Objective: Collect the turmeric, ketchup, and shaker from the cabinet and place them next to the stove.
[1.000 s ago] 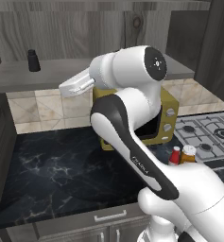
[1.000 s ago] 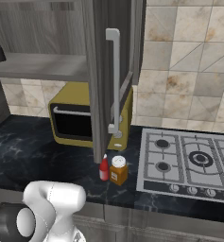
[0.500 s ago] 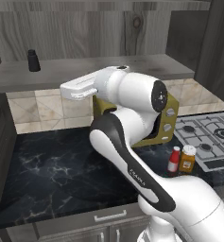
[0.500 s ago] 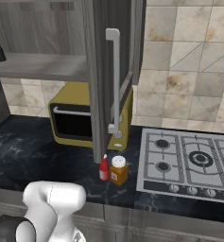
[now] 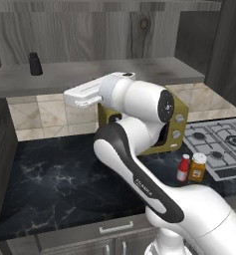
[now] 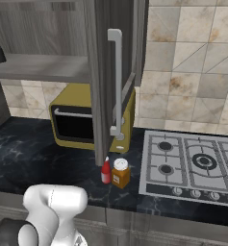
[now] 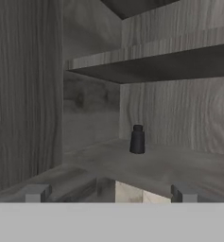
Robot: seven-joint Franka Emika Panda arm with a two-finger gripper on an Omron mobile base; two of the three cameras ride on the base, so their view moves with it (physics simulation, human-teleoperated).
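Jaws are spread wide with nothing between them, pointed into the grey wood-grain cabinet (image 7: 33, 94). Sitting alone on its wide shelf (image 5: 114, 74) is the shaker (image 7: 137, 139), a small black cylinder, well ahead of the fingertips (image 7: 35, 193). Down on the black marbled counter (image 5: 55, 174), the slim red ketchup (image 6: 106, 171) and squat orange turmeric (image 6: 120, 173) stand together just beside the silver stove (image 6: 192, 163), in front of the olive microwave (image 6: 77, 120).

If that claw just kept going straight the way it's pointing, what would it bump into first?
Most likely the shaker, standing alone on the cabinet shelf nearly dead ahead of the open claw. Nothing seems to lie between them, though depth is hard to judge; a slight miss would meet the cabinet's back wall.
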